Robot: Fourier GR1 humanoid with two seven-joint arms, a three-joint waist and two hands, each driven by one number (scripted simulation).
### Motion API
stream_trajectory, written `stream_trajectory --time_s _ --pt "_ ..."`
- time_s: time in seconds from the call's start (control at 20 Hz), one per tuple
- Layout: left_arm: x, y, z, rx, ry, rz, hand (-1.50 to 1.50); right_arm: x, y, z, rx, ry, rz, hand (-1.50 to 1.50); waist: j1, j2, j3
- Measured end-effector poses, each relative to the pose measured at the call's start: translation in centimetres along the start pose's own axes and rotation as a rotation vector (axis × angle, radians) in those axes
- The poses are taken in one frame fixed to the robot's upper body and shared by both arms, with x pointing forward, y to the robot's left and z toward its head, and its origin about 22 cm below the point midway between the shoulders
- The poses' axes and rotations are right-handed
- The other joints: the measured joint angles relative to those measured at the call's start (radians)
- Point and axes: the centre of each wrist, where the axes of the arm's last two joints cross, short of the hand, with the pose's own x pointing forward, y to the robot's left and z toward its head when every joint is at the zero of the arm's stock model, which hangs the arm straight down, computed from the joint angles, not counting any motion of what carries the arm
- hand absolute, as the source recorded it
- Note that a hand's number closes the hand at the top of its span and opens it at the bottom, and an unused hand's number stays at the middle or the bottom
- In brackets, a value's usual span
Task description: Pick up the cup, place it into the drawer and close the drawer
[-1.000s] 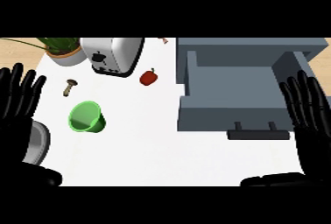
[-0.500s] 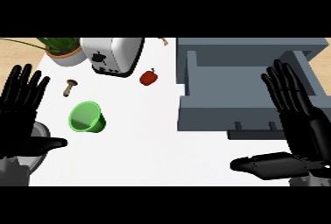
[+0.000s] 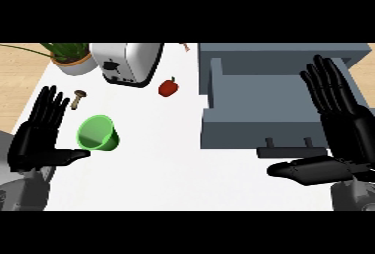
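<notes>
Head view: the cup point(image 3: 98, 133) lies tipped at left centre, mouth toward the upper left, just right of the left hand point(image 3: 38, 140), whose fingers are straight and hold nothing. The right hand point(image 3: 338, 124), also spread, sits over the open drawer point(image 3: 256, 106), well apart from it.

Green cup point(image 3: 98, 133), red pepper point(image 3: 168, 88), grey-blue drawer point(image 3: 256, 106), white tabletop point(image 3: 176, 168), silver toaster point(image 3: 130, 63), black robot hands.

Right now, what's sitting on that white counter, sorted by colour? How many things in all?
Green: 2, the cup and potted plant
Red: 1, the pepper
Silver: 1, the toaster
Brown: 1, the mushroom
Grey: 2, the open drawer and round dish
Pinkish: 1, the small thing at the top edge
Total: 8
</notes>
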Motion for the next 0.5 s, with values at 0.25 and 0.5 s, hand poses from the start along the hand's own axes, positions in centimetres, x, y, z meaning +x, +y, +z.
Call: stream_trajectory --time_s 0.25,0.5 --pt "-3.1 1.6 0.5 0.039 0.045 -0.032 -1.50 -0.1 -0.3 -1.0 -0.003 -0.008 0.004 -1.50 0.000 0.000 0.000" --pt "-6.1 3.2 1.5 0.064 0.084 -0.043 -1.50 0.2 -0.8 -0.9 -0.003 -0.015 0.009 -1.50 -0.002 0.000 0.000"
